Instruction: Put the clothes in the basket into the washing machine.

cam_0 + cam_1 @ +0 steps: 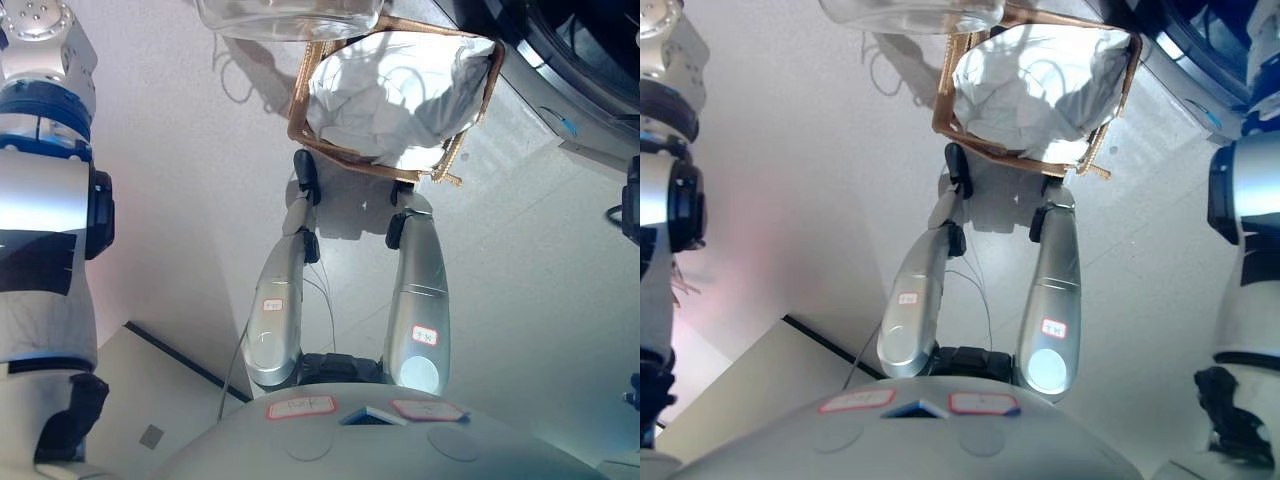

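A brown woven basket (300, 95) stands on the pale floor straight ahead, at the top middle of both eye views. White cloth (390, 90) fills it up to the rim. The washing machine (590, 70) shows at the top right as a dark round front with a grey surround, just right of the basket. My left arm reaches forward at the far left, well away from the basket. My right arm reaches forward at the far right. Both hands are out of view.
A clear, glassy object (290, 18) shows at the top edge, just left of and behind the basket. A pale flat board with a dark edge (150, 385) lies on the floor at the lower left.
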Motion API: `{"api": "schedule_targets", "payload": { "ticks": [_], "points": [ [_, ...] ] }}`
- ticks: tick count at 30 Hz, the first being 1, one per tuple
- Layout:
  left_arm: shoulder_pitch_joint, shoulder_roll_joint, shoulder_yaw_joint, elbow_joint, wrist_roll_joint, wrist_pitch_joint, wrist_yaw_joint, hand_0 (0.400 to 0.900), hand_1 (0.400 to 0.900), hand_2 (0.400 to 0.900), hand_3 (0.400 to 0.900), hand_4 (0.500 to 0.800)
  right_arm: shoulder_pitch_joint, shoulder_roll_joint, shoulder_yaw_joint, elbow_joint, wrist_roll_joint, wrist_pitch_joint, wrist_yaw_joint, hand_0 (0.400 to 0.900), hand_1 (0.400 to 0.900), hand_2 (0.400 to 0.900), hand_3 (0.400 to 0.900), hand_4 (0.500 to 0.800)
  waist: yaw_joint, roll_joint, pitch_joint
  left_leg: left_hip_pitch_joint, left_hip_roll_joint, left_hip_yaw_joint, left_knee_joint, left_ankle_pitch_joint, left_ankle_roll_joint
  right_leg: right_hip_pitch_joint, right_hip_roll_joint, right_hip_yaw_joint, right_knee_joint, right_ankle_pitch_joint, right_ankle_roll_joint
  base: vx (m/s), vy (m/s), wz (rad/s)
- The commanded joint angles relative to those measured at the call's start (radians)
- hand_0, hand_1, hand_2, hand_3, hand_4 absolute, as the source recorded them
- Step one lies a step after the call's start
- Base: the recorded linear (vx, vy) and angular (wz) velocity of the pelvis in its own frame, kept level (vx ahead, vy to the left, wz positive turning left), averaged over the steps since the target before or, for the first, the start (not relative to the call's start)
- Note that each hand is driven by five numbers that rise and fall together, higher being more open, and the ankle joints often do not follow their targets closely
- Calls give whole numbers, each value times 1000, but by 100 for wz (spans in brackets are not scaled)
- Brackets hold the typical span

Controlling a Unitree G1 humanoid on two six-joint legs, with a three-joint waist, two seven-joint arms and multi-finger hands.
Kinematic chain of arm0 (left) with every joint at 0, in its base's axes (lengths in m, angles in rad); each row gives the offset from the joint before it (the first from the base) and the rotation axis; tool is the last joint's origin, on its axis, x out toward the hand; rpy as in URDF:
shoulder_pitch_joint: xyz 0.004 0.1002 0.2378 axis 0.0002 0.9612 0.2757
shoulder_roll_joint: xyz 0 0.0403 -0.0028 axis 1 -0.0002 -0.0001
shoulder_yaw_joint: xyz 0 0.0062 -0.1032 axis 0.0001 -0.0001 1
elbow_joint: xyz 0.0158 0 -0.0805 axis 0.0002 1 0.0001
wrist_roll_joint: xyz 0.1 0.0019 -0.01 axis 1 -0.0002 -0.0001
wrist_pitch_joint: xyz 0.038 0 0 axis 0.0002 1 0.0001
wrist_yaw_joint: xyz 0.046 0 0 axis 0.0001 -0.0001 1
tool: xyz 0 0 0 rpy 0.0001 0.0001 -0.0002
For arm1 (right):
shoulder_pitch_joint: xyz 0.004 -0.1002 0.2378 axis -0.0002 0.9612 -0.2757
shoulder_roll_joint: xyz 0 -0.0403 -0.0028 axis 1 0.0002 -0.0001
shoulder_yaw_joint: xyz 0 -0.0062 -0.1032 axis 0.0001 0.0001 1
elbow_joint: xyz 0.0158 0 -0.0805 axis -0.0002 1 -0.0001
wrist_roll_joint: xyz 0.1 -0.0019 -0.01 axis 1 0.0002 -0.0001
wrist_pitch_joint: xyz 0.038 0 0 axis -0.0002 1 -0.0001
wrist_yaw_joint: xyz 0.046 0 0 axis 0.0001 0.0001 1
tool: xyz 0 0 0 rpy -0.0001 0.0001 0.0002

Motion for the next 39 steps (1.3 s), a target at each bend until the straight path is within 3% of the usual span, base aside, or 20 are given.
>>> {"api": "schedule_targets", "payload": {
  "ticks": [1,6,12,15,23,25,29,39],
  "points": [
    [37,72,-33,59,38,-40,9,900,900,900,900,800,-79,-4,91,-7,-84,-51,1,900,900,900,900,800,10,-11,-197,24,-10,-63,40,-81,-52,130,57,-41,-140,47,67,0,0,0],
    [47,79,-24,63,35,-42,-9,900,900,900,900,800,-60,17,77,-10,-63,-56,35,900,900,900,900,800,8,-22,-199,11,-12,-64,60,-90,-45,133,56,-39,-147,55,68,-8,8,-2],
    [124,57,31,43,34,-54,-19,900,900,900,900,800,47,50,-40,-29,72,-92,80,900,900,900,900,800,11,-32,-199,4,-13,-67,86,-106,-37,139,56,-38,-145,55,68,0,0,0],
    [191,42,72,5,27,-74,-13,900,900,900,900,800,147,95,-133,-92,194,-139,106,900,900,900,900,800,11,-38,-190,0,-13,-63,104,-117,-32,144,54,-34,-147,62,69,-27,26,-2],
    [347,18,156,-96,11,-105,3,900,900,900,900,800,416,214,-231,-274,272,-190,136,900,900,900,900,800,5,-59,-173,-2,-10,-64,137,-134,-20,163,51,-35,-155,74,69,-37,31,-3],
    [444,4,198,-146,16,-122,10,900,900,900,900,800,555,260,-284,-346,284,-215,143,900,900,900,900,800,0,-72,-164,17,-12,-65,144,-141,-16,192,49,-35,-166,81,70,-27,62,-4],
    [535,-35,234,-193,24,-135,11,900,900,900,900,800,692,307,-313,-377,262,-216,146,900,900,900,900,800,-6,-86,-160,55,-18,-64,141,-143,-14,240,47,-38,-192,91,71,-9,49,-2],
    [823,-159,317,-286,51,-161,-14,900,900,900,900,800,1079,457,-403,-282,149,-189,164,900,900,900,900,800,-20,-147,-187,298,-39,-59,71,-157,-6,504,54,-28,-317,113,88,40,53,-6]
  ]
}}
